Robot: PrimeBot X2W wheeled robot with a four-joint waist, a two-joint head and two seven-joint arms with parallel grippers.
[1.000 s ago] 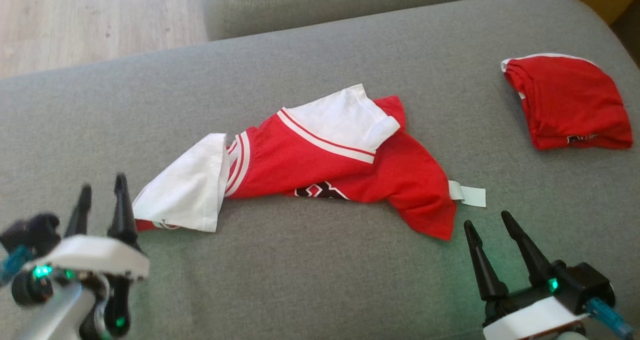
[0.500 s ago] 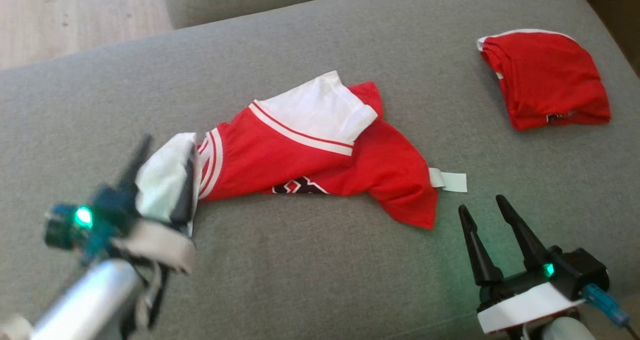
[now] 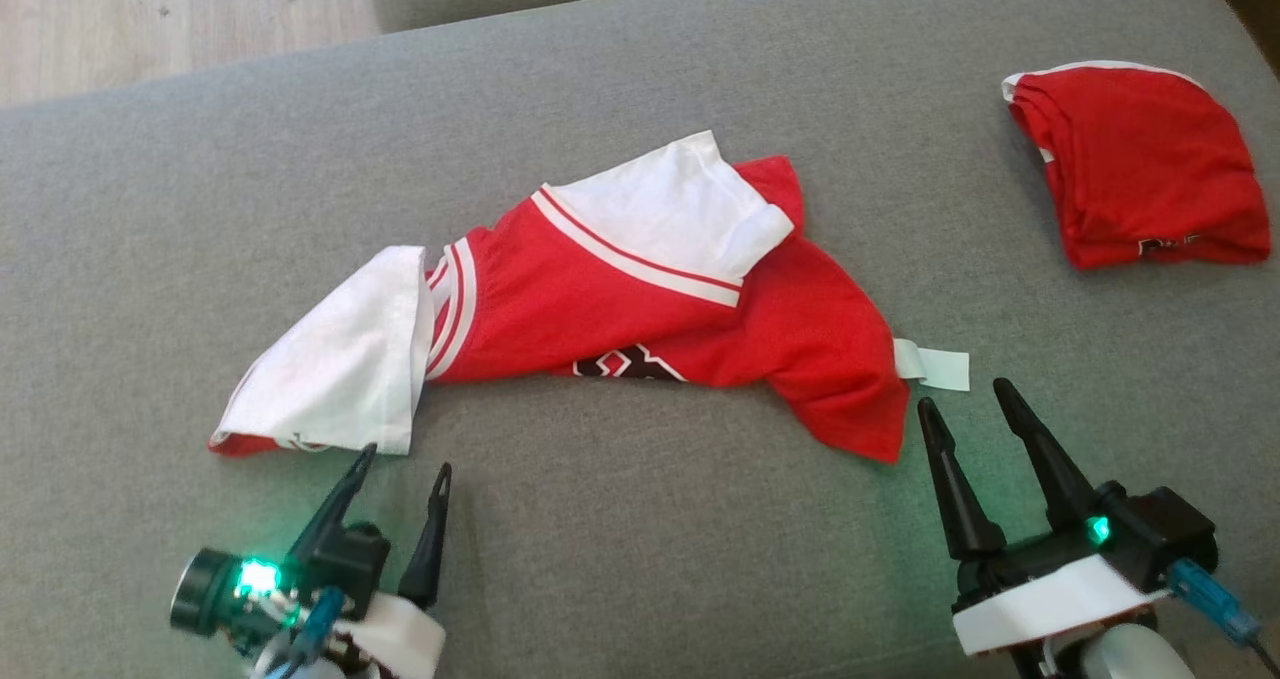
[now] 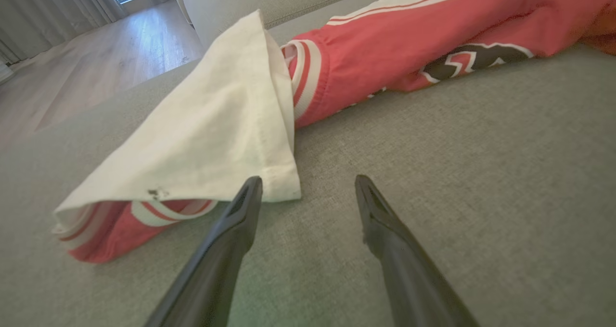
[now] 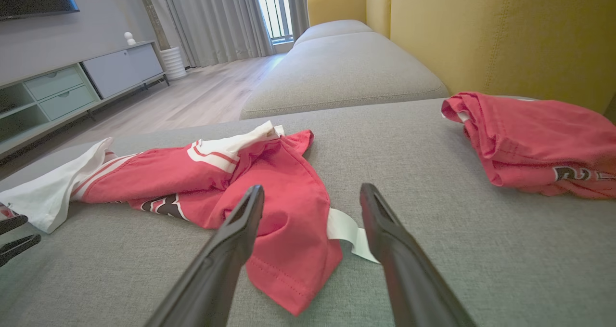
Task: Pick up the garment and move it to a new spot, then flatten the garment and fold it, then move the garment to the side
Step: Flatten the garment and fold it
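Observation:
The garment [image 3: 640, 299], a red shirt with white sleeves and striped trim, lies crumpled across the middle of the grey sofa cushion [image 3: 640, 559]. My left gripper [image 3: 405, 459] is open just below the hem of the white sleeve [image 4: 216, 124]. In the left wrist view its left fingertip [image 4: 250, 187] sits at the sleeve's corner and the corner shows between the fingers, not gripped. My right gripper [image 3: 962, 394] is open beside the shirt's lower right red corner [image 5: 293, 269] and its white tag [image 3: 935, 367], holding nothing. The left gripper's fingertips [image 5: 12, 240] also show in the right wrist view.
A second red garment [image 3: 1140, 189] lies folded at the cushion's far right, near the yellow backrest [image 5: 505, 38]. Another grey cushion [image 5: 337, 71] lies beyond. Wooden floor [image 3: 150, 9] shows past the cushion's far left edge.
My left gripper swept up over the white sleeve and came back down to its hem, staying open. The sleeve's corner now lies slightly further left. The right gripper barely moved.

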